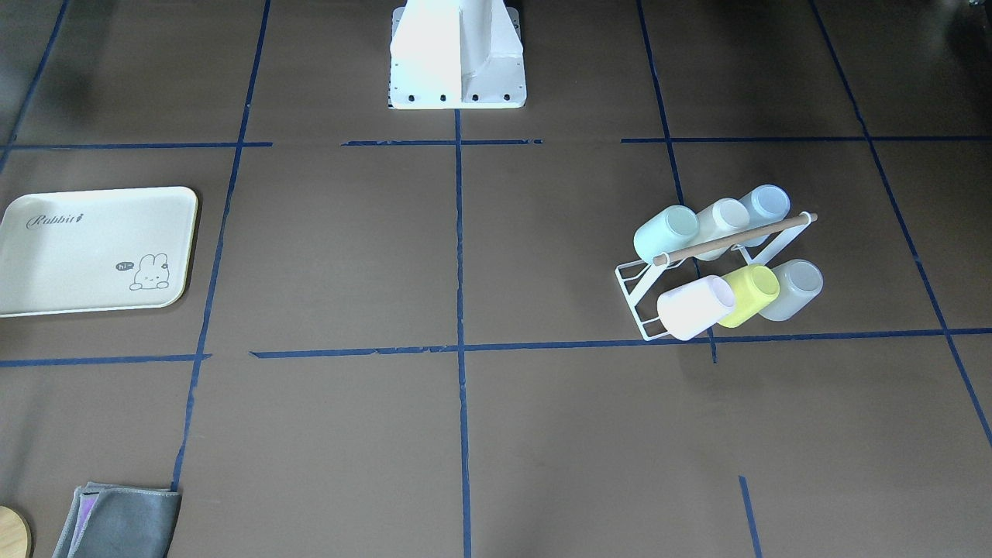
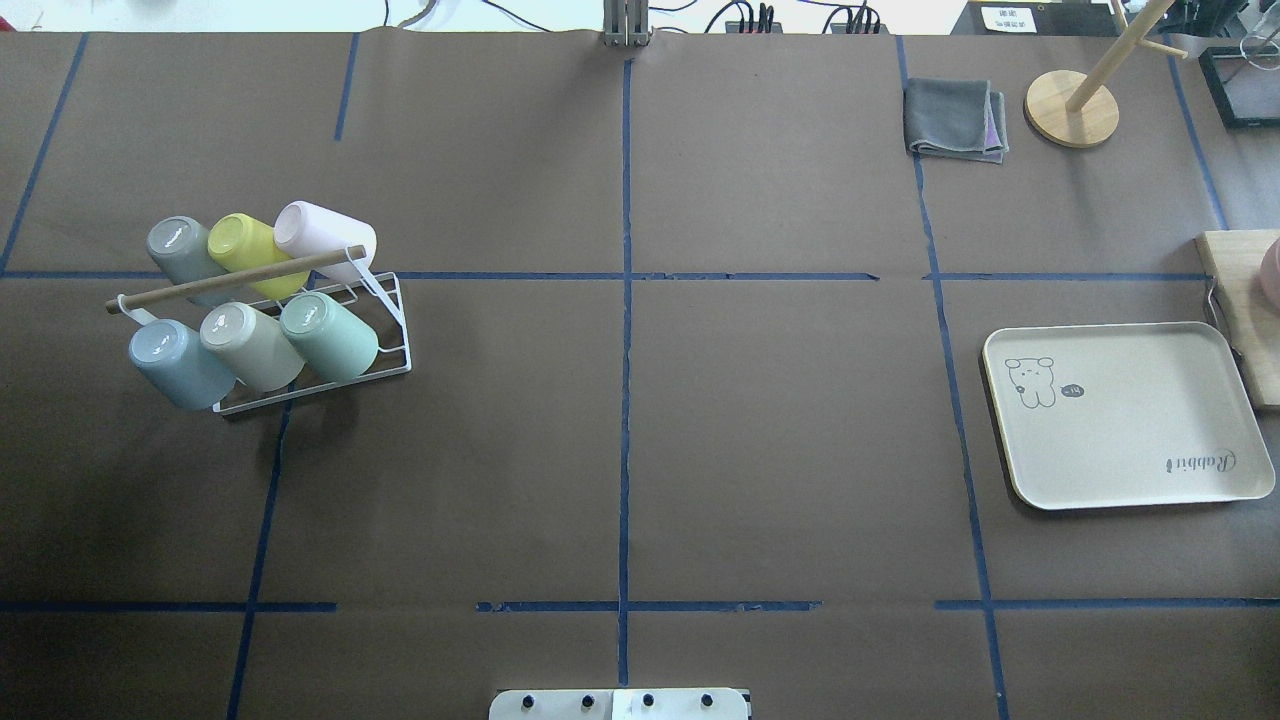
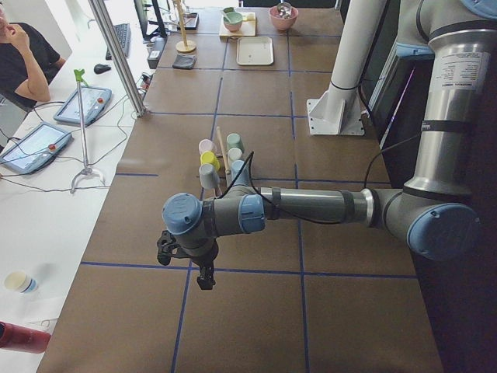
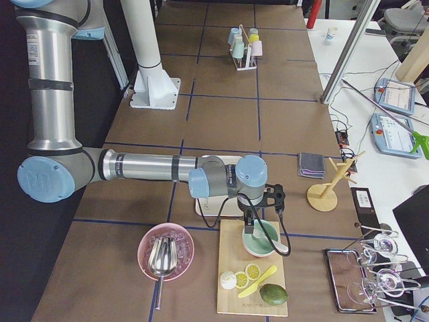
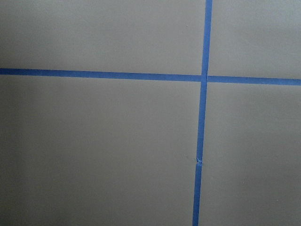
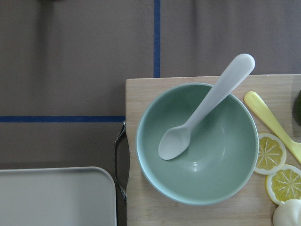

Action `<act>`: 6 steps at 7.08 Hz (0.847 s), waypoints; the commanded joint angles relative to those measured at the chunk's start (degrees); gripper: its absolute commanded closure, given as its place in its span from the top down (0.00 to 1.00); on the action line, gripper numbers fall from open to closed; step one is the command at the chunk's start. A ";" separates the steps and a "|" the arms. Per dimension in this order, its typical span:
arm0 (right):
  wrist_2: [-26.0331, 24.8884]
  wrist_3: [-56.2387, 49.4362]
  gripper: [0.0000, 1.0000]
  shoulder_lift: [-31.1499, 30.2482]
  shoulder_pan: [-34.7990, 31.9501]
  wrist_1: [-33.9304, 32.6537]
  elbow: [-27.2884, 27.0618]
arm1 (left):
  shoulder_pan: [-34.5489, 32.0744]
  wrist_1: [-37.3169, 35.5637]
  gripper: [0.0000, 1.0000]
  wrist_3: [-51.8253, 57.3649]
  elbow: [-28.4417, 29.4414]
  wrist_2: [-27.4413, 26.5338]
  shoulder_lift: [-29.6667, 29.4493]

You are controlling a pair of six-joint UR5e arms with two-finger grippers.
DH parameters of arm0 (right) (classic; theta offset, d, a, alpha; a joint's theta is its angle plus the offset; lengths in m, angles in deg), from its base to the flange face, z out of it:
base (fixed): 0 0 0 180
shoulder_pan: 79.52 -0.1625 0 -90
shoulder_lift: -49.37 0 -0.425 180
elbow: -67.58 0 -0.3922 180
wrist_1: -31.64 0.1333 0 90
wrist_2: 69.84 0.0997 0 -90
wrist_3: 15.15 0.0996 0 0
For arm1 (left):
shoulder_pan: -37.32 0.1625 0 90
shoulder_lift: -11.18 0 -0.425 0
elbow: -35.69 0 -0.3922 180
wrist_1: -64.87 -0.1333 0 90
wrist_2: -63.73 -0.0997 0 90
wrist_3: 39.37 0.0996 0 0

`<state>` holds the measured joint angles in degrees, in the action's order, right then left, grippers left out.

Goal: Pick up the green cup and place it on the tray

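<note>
Entry: green cup (image 2: 330, 335) sits tilted on rack (image 2: 230, 281) near left edge of tabletop (image 2: 780, 450). Tray (image 2: 1120, 440) lies near right edge. Left gripper (image 3: 204, 278) and right gripper (image 4: 251, 228) appear only in side views, and both are wide open.

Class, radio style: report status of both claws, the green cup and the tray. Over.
Left claw over table, right claw over bowl; both open. Green cup on rack, not on tray. Rack's wooden rod runs close by the cup.
</note>
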<state>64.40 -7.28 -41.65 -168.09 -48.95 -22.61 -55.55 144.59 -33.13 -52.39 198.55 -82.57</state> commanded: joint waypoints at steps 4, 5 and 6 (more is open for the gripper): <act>-0.11 18.02 1.00 -7.11 8.29 19.17 -0.51 | -0.03 0.00 1.00 -0.08 -2.17 -0.09 0.59; -0.38 22.41 1.00 -9.59 11.63 25.42 -0.34 | -0.03 0.00 1.00 -0.08 -2.26 -0.09 0.59; -0.47 26.54 1.00 -10.92 15.32 29.48 -0.34 | -0.03 0.00 1.00 -0.08 -2.35 0.00 0.59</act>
<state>64.10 13.94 -50.23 -157.19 -25.76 -23.00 -55.58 144.59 -33.21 -54.58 198.49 -82.00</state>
